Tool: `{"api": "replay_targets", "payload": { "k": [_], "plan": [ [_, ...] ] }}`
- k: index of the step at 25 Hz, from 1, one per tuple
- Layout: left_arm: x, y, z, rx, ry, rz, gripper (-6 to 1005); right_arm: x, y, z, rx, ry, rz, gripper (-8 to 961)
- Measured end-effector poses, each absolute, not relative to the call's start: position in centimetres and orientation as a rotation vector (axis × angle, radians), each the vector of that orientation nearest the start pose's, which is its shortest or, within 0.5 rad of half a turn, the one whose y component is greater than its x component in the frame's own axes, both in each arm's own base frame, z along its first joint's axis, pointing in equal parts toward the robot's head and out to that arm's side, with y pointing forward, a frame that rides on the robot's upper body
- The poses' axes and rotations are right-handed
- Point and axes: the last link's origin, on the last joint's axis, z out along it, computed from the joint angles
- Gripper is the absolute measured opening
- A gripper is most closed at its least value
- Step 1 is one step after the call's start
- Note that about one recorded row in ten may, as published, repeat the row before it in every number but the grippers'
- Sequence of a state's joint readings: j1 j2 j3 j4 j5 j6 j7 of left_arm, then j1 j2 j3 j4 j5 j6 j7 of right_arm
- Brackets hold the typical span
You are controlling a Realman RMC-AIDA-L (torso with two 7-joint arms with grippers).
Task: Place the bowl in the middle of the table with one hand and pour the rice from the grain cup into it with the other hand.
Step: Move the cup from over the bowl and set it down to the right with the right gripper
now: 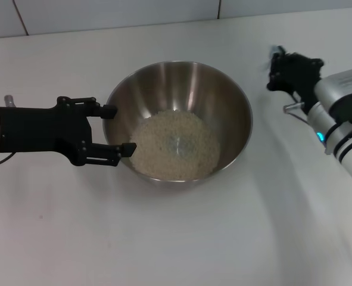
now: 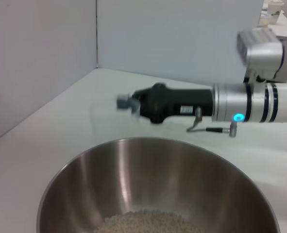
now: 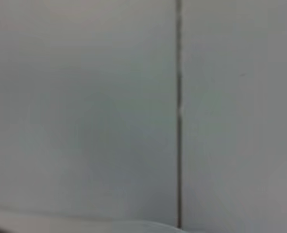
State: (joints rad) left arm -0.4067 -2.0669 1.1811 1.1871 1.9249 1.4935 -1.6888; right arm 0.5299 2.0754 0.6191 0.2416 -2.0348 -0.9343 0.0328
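The steel bowl (image 1: 223, 101) stands in the middle of the white table (image 1: 164, 238), with a heap of pale rice (image 1: 170, 143) in its bottom. My left gripper (image 1: 122, 129) is open, its fingertips (image 1: 111, 110) right at the bowl's left rim. The left wrist view looks over the bowl (image 2: 133, 174) and the rice (image 2: 148, 221). My right gripper (image 1: 275, 70) hovers to the right of the bowl, apart from it. It seems shut on a small blurred pale thing, seemingly the grain cup (image 2: 124, 102). The right wrist view shows mostly a wall.
The tiled back wall (image 1: 104, 15) runs along the table's far edge. My right arm (image 1: 342, 113) reaches in from the right side. The left arm (image 1: 21, 128) lies low over the table at the left.
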Motion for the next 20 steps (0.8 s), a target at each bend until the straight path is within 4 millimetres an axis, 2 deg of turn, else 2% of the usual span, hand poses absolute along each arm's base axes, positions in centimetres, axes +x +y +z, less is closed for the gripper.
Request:
{"api": "replay_targets", "payload": {
  "k": [4, 9, 15, 20],
  "plan": [
    [-19.8, 33.0, 1.0, -2.892, -0.329, -0.375, 847, 30.5, 36.2, -6.2, -1.804, 0.617, 0.507, 18],
    [-19.8, 33.0, 0.9, -2.892, -0.329, -0.375, 847, 30.7, 35.9, -6.6, -1.814, 0.639, 0.489, 18],
    [-19.8, 33.0, 1.0, -2.892, -0.330, -0.373, 847, 31.5, 34.5, -7.0, -1.802, 0.676, 0.493, 166],
    [-19.9, 32.9, 1.0, -2.891, -0.334, -0.372, 847, 32.3, 32.2, -7.0, -1.763, 0.703, 0.539, 401]
  ]
}}
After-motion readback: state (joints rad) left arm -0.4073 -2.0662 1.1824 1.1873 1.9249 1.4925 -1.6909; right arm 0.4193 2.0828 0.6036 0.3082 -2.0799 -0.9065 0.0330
